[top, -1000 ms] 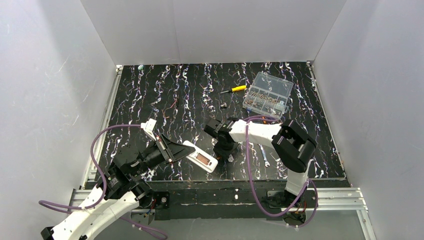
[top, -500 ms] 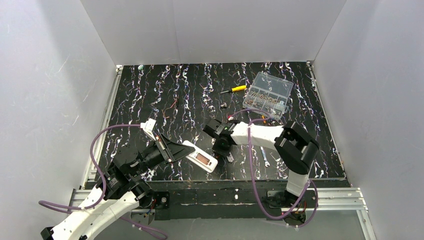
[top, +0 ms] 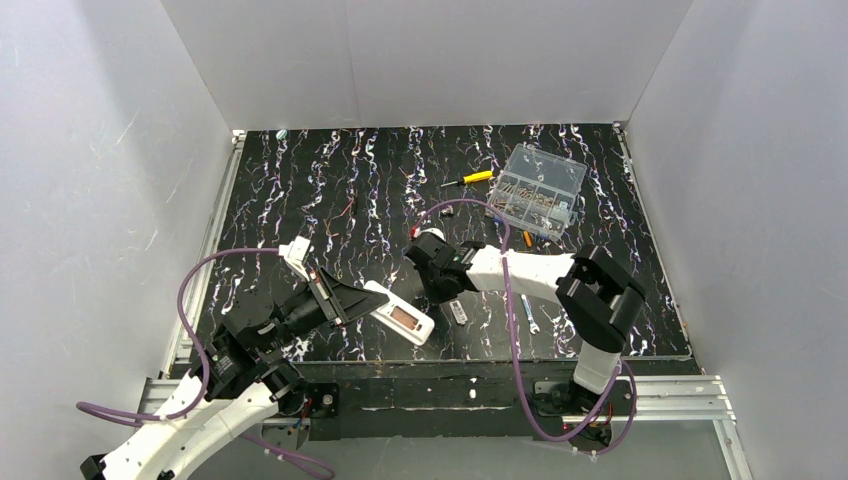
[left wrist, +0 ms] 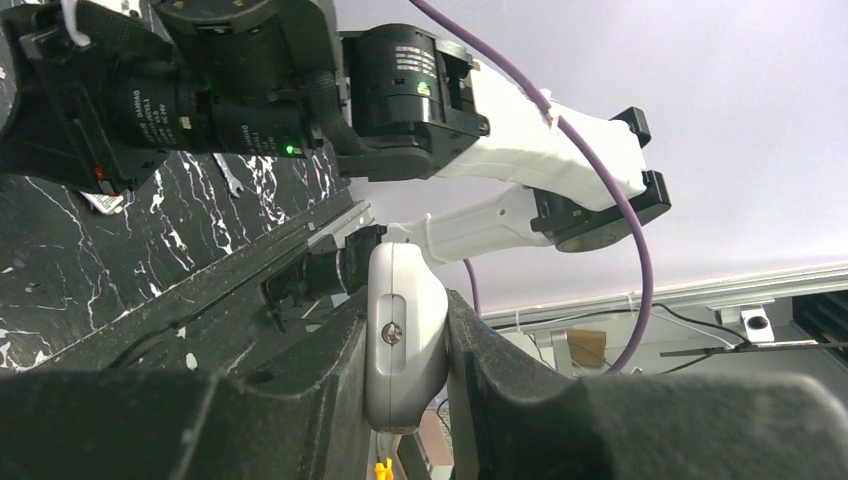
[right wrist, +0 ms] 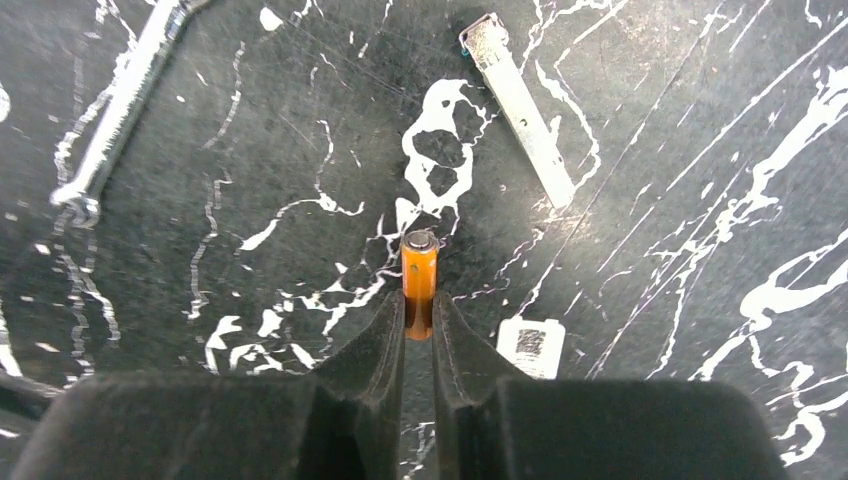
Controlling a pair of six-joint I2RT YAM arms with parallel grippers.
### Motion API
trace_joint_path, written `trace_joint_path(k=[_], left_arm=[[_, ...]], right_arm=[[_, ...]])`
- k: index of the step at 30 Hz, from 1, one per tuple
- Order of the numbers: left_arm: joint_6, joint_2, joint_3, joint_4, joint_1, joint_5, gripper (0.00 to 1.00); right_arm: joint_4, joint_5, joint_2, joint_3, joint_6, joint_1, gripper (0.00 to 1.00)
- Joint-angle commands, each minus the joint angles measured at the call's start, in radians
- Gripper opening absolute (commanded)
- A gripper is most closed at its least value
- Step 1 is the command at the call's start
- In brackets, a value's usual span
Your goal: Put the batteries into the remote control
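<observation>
Remote control (top: 400, 314): white bar, gripped at one end by the left hand (top: 352, 298). It projects from the jaws toward the middle of the surface (top: 300, 180), in the near part of it. The open recessed compartment faces up in the overhead view. In the left wrist view the left hand (left wrist: 403, 345) is clamped on the remote control (left wrist: 405, 300), one finger on each long side, with a small screw showing on the exposed face. Whether the free end rests on the surface cannot be determined.

Battery (right wrist: 419, 275): one orange cell, pinched between the fingertips of the right hand (right wrist: 418, 320). Its metal end cap is turned partly toward the wrist camera, above the black, white-veined surface. Contact with the surface cannot be determined. In the overhead view the right hand (top: 440, 288) sits just to the right of the remote control, apart from it.

Other items noted:
- Flat silver strip (right wrist: 520, 110) and small white label (right wrist: 531, 347), lying near the battery.
- Small wrench (top: 529, 313), right of the right hand.
- Yellow-handled screwdriver (top: 468, 179) and clear compartment box (top: 535, 190), at the far side, well apart from both hands.
</observation>
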Motion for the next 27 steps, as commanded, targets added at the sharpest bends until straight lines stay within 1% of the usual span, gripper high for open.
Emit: trace_joint_path(k=[1, 5, 12, 15, 20, 24, 27], left_arm=[[0.016, -0.011, 0.049, 0.052, 0.0, 0.019, 0.0], [0.02, -0.022, 0.05, 0.039, 0.001, 0.01, 0.0], [0.02, -0.012, 0.056, 0.044, 0.002, 0.01, 0.0], [0.021, -0.01, 0.057, 0.042, 0.002, 0.009, 0.0], [0.021, -0.005, 0.061, 0.043, 0.001, 0.014, 0.0], [0.02, -0.003, 0.062, 0.046, 0.001, 0.014, 0.0], [0.02, 0.0, 0.062, 0.048, 0.002, 0.014, 0.0]], right_arm=[[0.011, 0.015, 0.021, 0.008, -0.217, 0.006, 0.19], [0.071, -0.014, 0.001, -0.046, -0.253, 0.006, 0.31], [0.093, -0.034, 0.007, -0.062, -0.253, 0.006, 0.43], [0.09, -0.027, -0.001, -0.07, -0.243, 0.006, 0.45], [0.075, -0.012, -0.018, -0.09, -0.208, 0.007, 0.45], [0.075, 0.0, -0.042, -0.115, -0.189, 0.007, 0.44], [0.073, 0.003, -0.052, -0.127, -0.185, 0.007, 0.41]])
